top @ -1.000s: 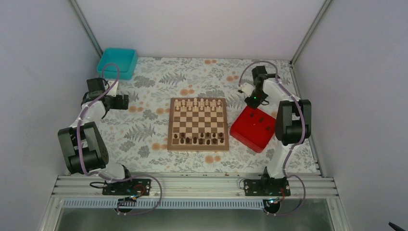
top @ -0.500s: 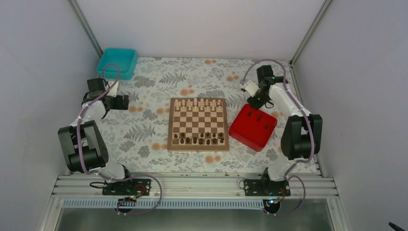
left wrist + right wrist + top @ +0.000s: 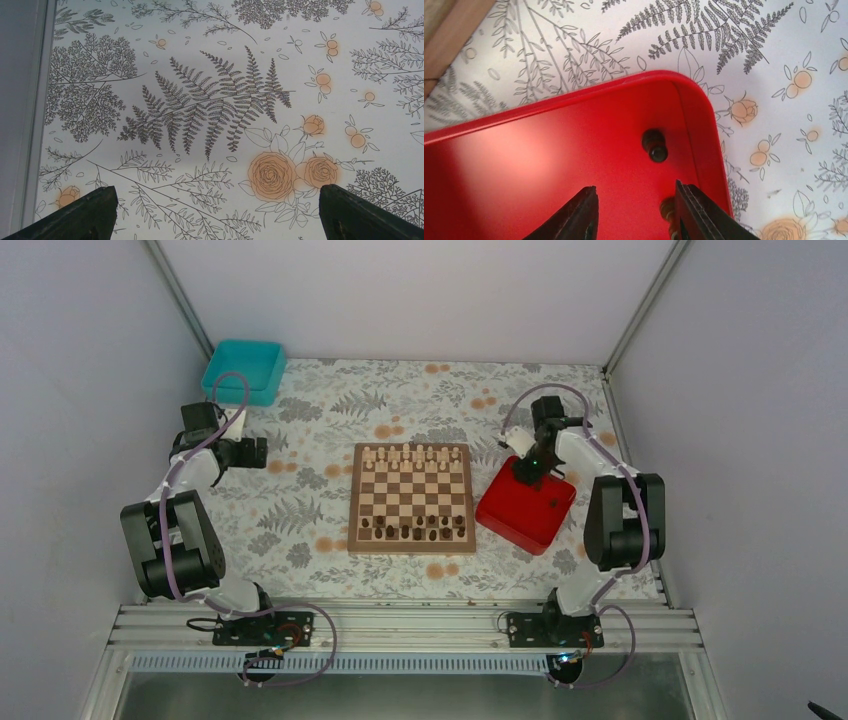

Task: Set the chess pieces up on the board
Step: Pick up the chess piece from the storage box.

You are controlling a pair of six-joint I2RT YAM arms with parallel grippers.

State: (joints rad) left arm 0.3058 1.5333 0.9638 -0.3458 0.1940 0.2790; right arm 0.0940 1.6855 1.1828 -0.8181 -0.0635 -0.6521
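The wooden board point(image 3: 411, 498) lies in the middle, with pale pieces along its far rows and several dark chess pieces point(image 3: 418, 529) along its near rows. My right gripper point(image 3: 527, 472) point(image 3: 634, 210) is open and empty, low over the far corner of the red tray point(image 3: 520, 512) point(image 3: 549, 160). A dark piece point(image 3: 655, 145) lies in the tray just beyond the jaws. A brownish piece point(image 3: 668, 212) sits half hidden by the right finger. A corner of the board's rim point(image 3: 449, 30) shows at the upper left of the right wrist view. My left gripper point(image 3: 257, 452) point(image 3: 215, 212) is open and empty over the floral cloth, far left of the board.
A teal bin point(image 3: 244, 371) stands at the back left corner. The enclosure walls close in at left, right and back. A floral cloth point(image 3: 300, 510) covers the table.
My right gripper has swung from beyond the tray's far edge towards me and over the tray's far corner. The left arm has not moved.
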